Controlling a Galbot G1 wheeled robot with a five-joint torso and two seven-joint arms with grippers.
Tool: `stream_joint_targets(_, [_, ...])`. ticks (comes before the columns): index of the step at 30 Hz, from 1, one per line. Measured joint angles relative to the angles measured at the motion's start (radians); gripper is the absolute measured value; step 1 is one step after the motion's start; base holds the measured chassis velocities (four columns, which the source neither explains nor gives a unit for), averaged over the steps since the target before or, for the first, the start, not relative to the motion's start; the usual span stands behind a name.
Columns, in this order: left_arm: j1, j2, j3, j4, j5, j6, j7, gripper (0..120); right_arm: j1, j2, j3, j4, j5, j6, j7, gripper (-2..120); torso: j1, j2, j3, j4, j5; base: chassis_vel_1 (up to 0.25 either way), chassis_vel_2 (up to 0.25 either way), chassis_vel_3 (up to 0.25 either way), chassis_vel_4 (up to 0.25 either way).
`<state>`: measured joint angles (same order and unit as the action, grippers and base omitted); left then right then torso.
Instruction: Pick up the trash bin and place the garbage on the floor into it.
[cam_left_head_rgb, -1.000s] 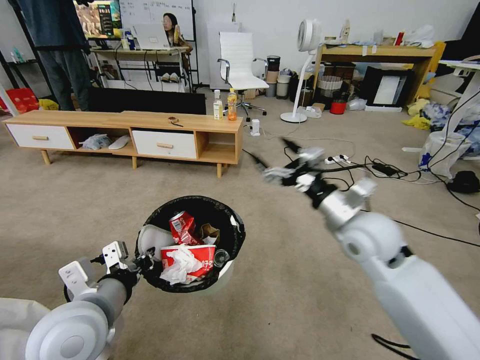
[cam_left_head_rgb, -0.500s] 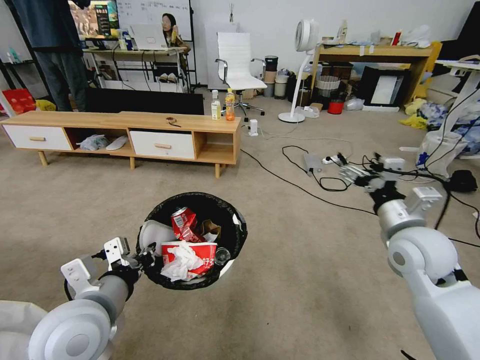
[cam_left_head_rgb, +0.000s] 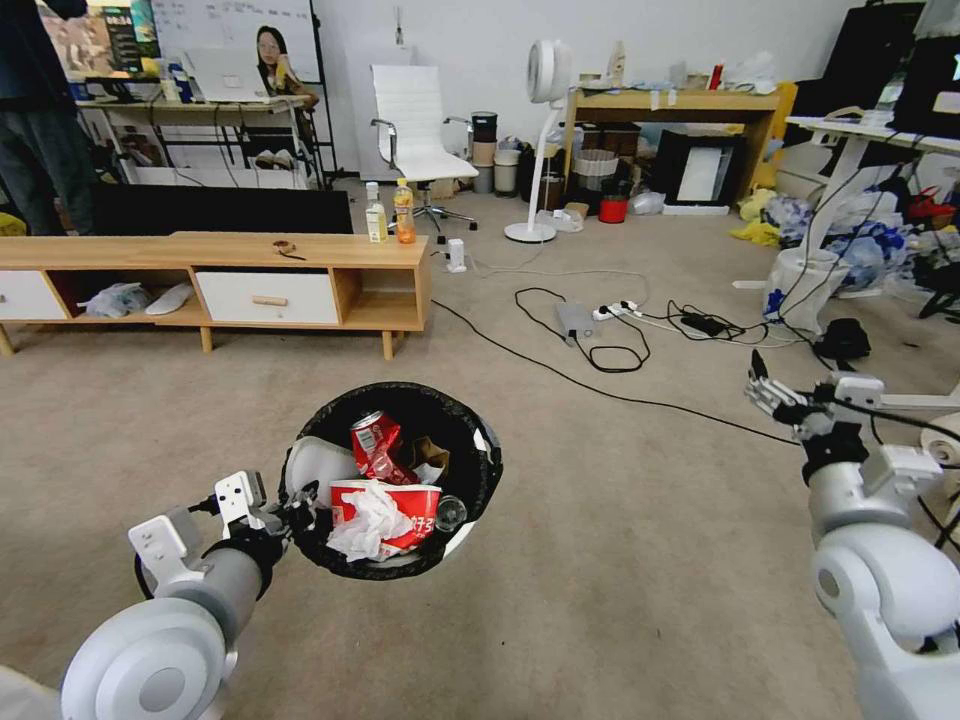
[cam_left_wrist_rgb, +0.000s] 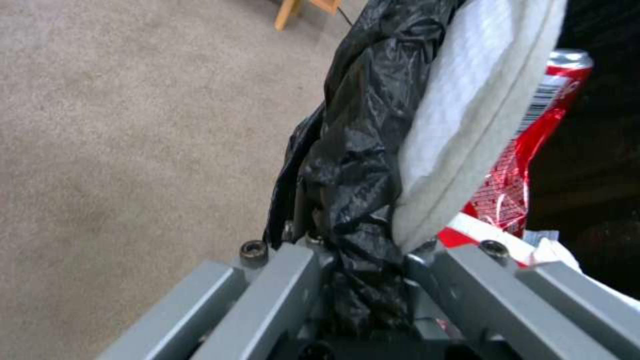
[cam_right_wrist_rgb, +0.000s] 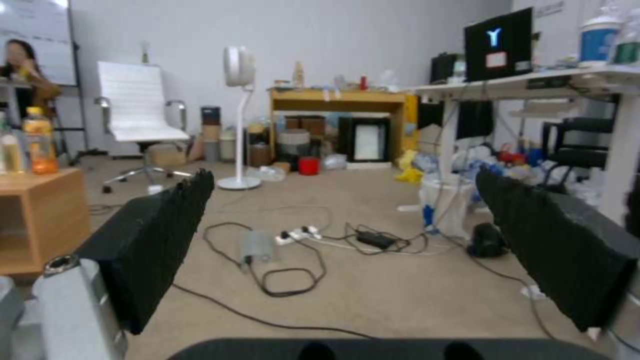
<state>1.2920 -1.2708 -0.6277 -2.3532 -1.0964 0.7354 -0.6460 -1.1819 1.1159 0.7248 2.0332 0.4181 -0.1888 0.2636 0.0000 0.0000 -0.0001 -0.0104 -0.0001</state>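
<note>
My left gripper (cam_left_head_rgb: 296, 512) is shut on the left rim of the trash bin (cam_left_head_rgb: 470, 470), a round white bin lined with a black bag. In the left wrist view the gripper (cam_left_wrist_rgb: 363, 260) pinches the black liner (cam_left_wrist_rgb: 353, 165) beside a white pad (cam_left_wrist_rgb: 467, 115). The garbage lies inside the bin: a crushed red can (cam_left_head_rgb: 374, 444), a red-and-white noodle cup (cam_left_head_rgb: 400, 500), white tissue (cam_left_head_rgb: 360, 522) and a brown scrap (cam_left_head_rgb: 430, 457). My right gripper (cam_left_head_rgb: 772, 392) hangs open and holds nothing over the floor (cam_left_head_rgb: 620, 560) at the right, its black pads (cam_right_wrist_rgb: 153, 245) wide apart.
A low wooden cabinet (cam_left_head_rgb: 250, 270) with two drink bottles (cam_left_head_rgb: 390, 212) stands ahead on the left. Black cables and power strips (cam_left_head_rgb: 600, 350) cross the carpet ahead on the right. A standing fan (cam_left_head_rgb: 545, 140), a white chair (cam_left_head_rgb: 415, 130) and desks line the back wall.
The camera has turned right, so the room slid left. My right arm swung from the middle out to the right side. The left gripper still holds the bin.
</note>
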Motion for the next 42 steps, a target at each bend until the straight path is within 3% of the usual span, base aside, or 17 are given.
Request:
stream_joint_targets(14, [-0.011, 0.001, -0.003, 0.012, 0.045, -0.006, 0.047, 4, -0.102, 0.090, 0.087, -0.059, -0.085, 0.091, -0.022, 100, 0.000, 0.000, 0.000, -0.0007, 0.0001, 0.000, 0.000, 0.000, 0.000])
stream_joint_targets(17, [-0.003, -0.007, -0.007, 0.023, 0.169, -0.031, 0.138, 4, -0.124, 0.146, 0.078, -0.084, -0.151, 0.160, -0.029, 100, 0.000, 0.000, 0.000, -0.0003, 0.0001, 0.000, 0.000, 0.000, 0.000])
stream_joint_targets(18, [-0.003, -0.007, -0.007, 0.023, 0.169, -0.031, 0.138, 4, -0.124, 0.146, 0.078, -0.084, -0.151, 0.160, -0.029, 100, 0.000, 0.000, 0.000, -0.0003, 0.0001, 0.000, 0.000, 0.000, 0.000])
stream_joint_targets(19, [0.007, -0.012, -0.008, 0.032, 0.261, -0.054, 0.199, 4, -0.137, 0.170, 0.076, -0.096, -0.189, 0.207, -0.040, 100, 0.000, 0.000, 0.000, -0.0006, -0.0001, 0.000, 0.000, 0.000, 0.000])
stream_joint_targets(20, [0.007, -0.012, -0.008, 0.032, 0.261, -0.054, 0.199, 4, -0.137, 0.170, 0.076, -0.096, -0.189, 0.207, -0.040, 100, 0.000, 0.000, 0.000, -0.0006, -0.0001, 0.000, 0.000, 0.000, 0.000])
stream_joint_targets(22, [0.021, -0.020, -0.012, 0.039, 0.343, -0.081, 0.253, 4, -0.173, 0.213, 0.073, -0.106, -0.239, 0.265, -0.047, 100, 0.000, 0.000, 0.000, -0.0003, 0.0003, 0.000, 0.000, 0.000, 0.000])
stream_joint_targets(26, [0.022, -0.025, -0.011, 0.041, 0.350, -0.083, 0.264, 4, -0.193, 0.233, 0.075, -0.105, -0.250, 0.280, -0.048, 100, 0.000, 0.000, 0.000, -0.0007, -0.0004, 0.000, 0.000, 0.000, 0.000])
stream_joint_targets(32, [0.027, -0.064, -0.005, 0.053, 0.363, -0.089, 0.266, 4, -0.233, 0.291, 0.094, -0.111, -0.294, 0.336, -0.066, 100, 0.000, 0.000, 0.000, -0.0007, 0.0000, 0.000, 0.000, 0.000, 0.000])
stream_joint_targets(42, [0.096, -0.100, -0.009, 0.053, 0.389, -0.108, 0.283, 4, -0.254, 0.357, 0.090, -0.099, -0.326, 0.349, -0.080, 100, 0.000, 0.000, 0.000, -0.0005, 0.0000, 0.000, 0.000, 0.000, 0.000])
